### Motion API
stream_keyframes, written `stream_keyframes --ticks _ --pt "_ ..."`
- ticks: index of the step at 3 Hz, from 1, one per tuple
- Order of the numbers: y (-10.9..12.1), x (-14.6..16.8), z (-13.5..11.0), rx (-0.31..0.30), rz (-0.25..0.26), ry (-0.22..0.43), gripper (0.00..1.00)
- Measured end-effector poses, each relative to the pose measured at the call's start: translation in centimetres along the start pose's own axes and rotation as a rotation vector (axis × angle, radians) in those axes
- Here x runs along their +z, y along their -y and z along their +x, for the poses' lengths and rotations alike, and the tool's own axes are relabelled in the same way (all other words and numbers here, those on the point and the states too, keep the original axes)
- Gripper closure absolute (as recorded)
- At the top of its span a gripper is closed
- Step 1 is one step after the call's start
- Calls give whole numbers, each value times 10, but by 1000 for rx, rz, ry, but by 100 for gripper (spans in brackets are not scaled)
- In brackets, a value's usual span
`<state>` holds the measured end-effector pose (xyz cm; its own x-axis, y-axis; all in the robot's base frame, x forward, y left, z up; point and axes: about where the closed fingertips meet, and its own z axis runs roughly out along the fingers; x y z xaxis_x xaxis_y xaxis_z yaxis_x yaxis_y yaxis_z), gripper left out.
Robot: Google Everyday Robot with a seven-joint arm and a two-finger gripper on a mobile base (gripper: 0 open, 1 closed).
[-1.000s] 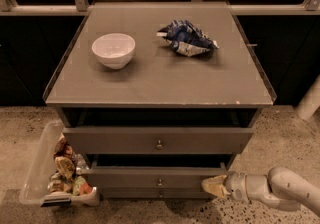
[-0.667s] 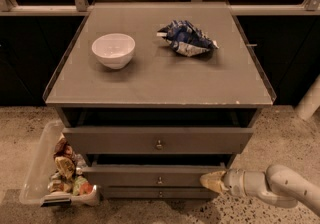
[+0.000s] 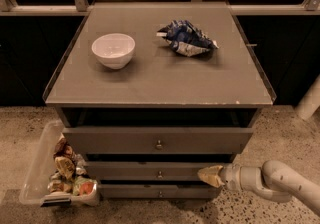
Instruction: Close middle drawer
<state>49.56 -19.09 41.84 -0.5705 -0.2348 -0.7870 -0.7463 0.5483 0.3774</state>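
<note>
The middle drawer (image 3: 125, 171) is the second of three grey-brown fronts on the cabinet, with a small round knob (image 3: 159, 173) at its centre. A dark gap shows above its front. My gripper (image 3: 209, 175) comes in from the lower right. Its tan fingertips are shut together and press against the right end of the middle drawer's front. It holds nothing. The taller top drawer (image 3: 110, 140) stands out further than the middle one. The thin bottom front (image 3: 130, 191) lies below.
On the cabinet top (image 3: 160, 80) stand a white bowl (image 3: 113, 50) and a crumpled blue-white chip bag (image 3: 187, 38). A clear plastic bin (image 3: 42, 168) full of snack packets sits on the floor at the cabinet's left. A white post (image 3: 310, 100) stands at the right.
My gripper has moved a little toward the cabinet, against the middle drawer's front. The front has slid back toward the cabinet.
</note>
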Motion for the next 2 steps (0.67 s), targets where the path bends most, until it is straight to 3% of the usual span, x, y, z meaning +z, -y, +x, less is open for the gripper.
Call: stream_keyframes --ticks 1,2 --pt "-16 -27 10 38 -5 -44 100" --pt "-37 -63 14 75 -34 -137 82"
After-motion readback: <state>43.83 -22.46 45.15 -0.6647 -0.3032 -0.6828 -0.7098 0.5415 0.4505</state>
